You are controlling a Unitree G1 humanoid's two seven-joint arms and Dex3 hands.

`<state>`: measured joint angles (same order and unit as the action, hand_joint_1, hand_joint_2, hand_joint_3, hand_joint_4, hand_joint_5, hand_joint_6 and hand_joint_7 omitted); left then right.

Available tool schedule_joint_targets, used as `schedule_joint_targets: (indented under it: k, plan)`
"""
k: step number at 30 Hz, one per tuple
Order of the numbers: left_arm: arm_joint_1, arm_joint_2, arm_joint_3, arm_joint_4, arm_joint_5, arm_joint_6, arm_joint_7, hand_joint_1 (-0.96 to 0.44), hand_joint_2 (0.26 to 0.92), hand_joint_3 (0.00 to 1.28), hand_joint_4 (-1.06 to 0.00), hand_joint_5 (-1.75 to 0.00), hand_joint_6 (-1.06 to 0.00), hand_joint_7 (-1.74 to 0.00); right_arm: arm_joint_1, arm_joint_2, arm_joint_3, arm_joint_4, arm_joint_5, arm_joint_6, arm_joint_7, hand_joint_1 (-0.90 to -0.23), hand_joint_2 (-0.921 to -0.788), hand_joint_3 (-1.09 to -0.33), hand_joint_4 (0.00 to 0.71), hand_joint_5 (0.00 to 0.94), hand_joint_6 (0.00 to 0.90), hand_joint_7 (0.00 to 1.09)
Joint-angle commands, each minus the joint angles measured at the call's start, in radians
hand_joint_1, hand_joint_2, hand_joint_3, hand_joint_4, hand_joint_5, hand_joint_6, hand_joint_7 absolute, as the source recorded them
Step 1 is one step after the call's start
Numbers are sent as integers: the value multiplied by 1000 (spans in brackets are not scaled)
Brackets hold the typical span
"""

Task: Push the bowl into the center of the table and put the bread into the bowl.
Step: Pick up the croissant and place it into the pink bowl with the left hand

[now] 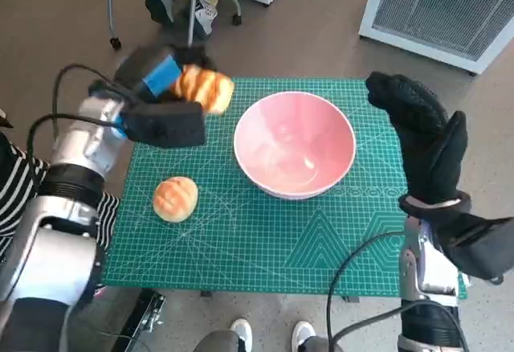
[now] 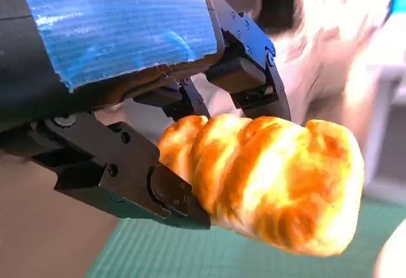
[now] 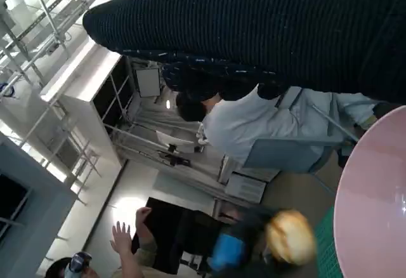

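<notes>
Golden and ridged, the bread [image 2: 266, 179] looks soft and very light, a loaf that would dent under hard pressure, so a gentle hold across its middle or one end seems the sensible place to take it. The left hand [image 1: 161, 99] grips it at one end: in the left wrist view the black fingers [image 2: 247, 81] close round the near end while the rest of the loaf sticks out free. In the head view the loaf hangs in the air over the far left part of the green mat [image 1: 265, 239], just beside the rim of the pink bowl [image 1: 295, 143] but not yet above its hollow. That bowl sits on the mat near the middle of the table; it looks stiff, smooth and probably slippery. A second, round bun [image 1: 175, 198] lies on the mat, apart from the bowl. The right hand [image 1: 422, 139] stands upright beside the bowl's other side, fingers apart, holding nothing; it does not touch the rim.
</notes>
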<state>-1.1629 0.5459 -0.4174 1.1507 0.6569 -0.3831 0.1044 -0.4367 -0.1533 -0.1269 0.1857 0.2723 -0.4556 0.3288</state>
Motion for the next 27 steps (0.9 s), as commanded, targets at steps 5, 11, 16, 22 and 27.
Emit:
schedule_joint_targets:
  k: [5, 11, 16, 22, 27]
  plan:
    - [30, 5, 56, -203, -33, -66, 45, 2, 914, 12, -797, -1005, -667, -1167, 6, 0, -1, 26, 2, 4, 14, -682, -921, -708, 206, 1, 164, 322]
    - [77, -20, 65, -385, -44, -43, -14, 1, 918, 19, -786, -1039, -646, -1169, 4, 1, -3, 30, 8, 1, 21, -682, -921, -709, 206, 1, 163, 324]
    - [107, -49, 55, -509, -28, 1, -68, 1, 918, 24, -781, -1070, -640, -1149, 6, 2, -6, 33, 10, -4, 26, -682, -921, -709, 206, 1, 162, 326]
    - [97, -120, 17, -474, -11, 0, -95, 1, 916, 14, -802, -1041, -650, -1139, 13, 1, -10, 34, 11, -13, 30, -682, -921, -709, 205, 0, 160, 329]
    - [76, -175, -16, -389, 2, -24, -84, 1, 919, 19, -796, -1041, -633, -1162, 16, 2, -12, 36, 11, -18, 31, -682, -921, -709, 205, 0, 159, 331]
